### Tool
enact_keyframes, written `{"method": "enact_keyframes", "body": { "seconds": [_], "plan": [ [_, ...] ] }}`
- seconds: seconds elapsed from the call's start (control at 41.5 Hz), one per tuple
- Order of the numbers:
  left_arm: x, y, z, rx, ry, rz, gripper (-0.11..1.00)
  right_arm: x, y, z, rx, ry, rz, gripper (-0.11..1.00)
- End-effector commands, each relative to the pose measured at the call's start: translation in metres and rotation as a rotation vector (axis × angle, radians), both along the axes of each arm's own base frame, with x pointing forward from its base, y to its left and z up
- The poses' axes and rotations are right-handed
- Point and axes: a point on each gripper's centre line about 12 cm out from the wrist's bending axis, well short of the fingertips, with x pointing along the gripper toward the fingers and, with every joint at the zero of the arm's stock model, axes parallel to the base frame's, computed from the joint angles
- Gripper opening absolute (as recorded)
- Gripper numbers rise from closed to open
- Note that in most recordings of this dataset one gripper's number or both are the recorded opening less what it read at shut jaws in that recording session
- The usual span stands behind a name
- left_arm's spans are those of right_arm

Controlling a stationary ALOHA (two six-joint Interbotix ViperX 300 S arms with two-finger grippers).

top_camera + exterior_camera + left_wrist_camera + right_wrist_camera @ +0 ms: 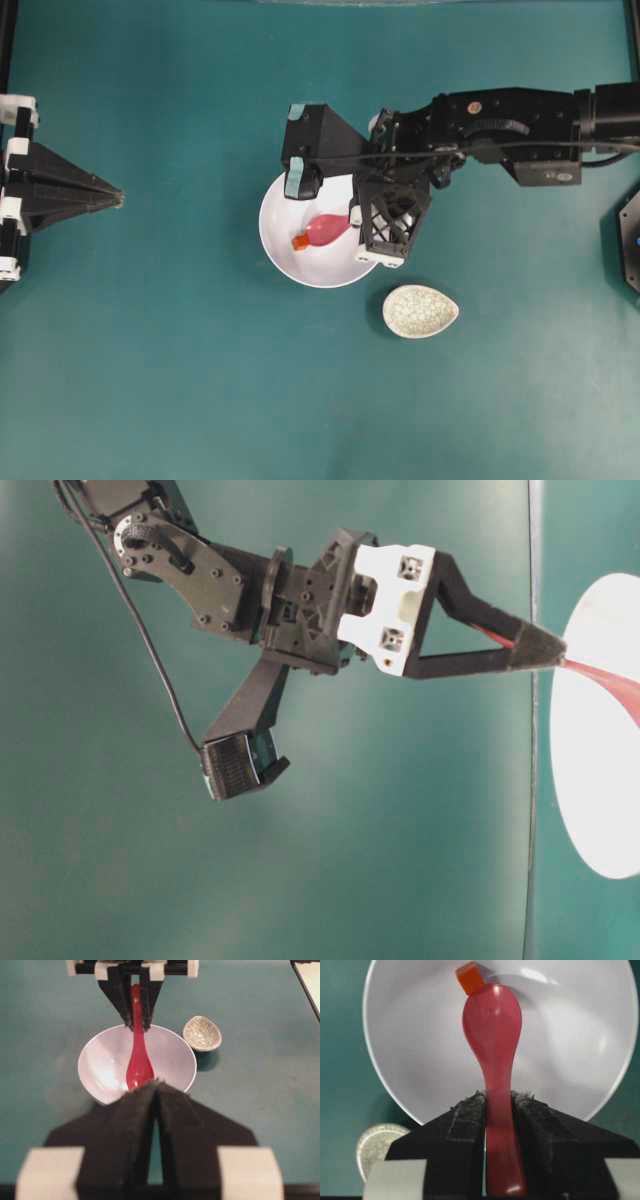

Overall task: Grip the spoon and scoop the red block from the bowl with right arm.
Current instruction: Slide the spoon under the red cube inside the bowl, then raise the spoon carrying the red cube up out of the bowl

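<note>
While my right tool point(498, 1110) is clamping the spoon point(492, 1035) by its handle, the scoop is sitting low inside the bowl point(570, 1060), tip touching the block point(470, 978). Block is resting on the bowl floor at the far side, just off the scoop's front edge, not in it yet. So I'm judging the step as mid-scoop: spoon gripped, block not loaded.

To do it well I'm thinking: keep the scoop lip down against the bowl, push forward so the block gets pinned against the rising wall, then tilt the tip up under it. Block is slightly left of the scoop's centreline, so nudging that way first. Going slow, since the glossy bowl may let the block slide off sideways.

My left tool point(118, 199) is sitting together, parked well apart above the worktop point(200, 380). Speckled dish point(420, 311) is beside the bowl, not involved.
</note>
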Motion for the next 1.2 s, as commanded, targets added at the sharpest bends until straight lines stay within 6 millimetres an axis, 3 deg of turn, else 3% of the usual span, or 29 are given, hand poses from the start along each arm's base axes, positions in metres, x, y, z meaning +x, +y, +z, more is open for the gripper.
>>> {"method": "enact_keyframes", "body": {
  "seconds": [0.0, 0.747, 1.18],
  "plan": [
    [0.003, 0.000, 0.009, 0.004, -0.023, -0.002, 0.00, 0.006, 0.003, 0.014, 0.005, -0.056, 0.001, 0.24],
    [0.003, -0.001, 0.009, 0.004, -0.023, -0.004, 0.00, 0.018, 0.005, 0.021, 0.002, -0.171, -0.027, 0.22],
    [0.003, -0.001, 0.009, 0.004, -0.020, -0.004, 0.00, -0.001, 0.007, 0.033, 0.009, -0.237, -0.053, 0.22]
  ]
}}
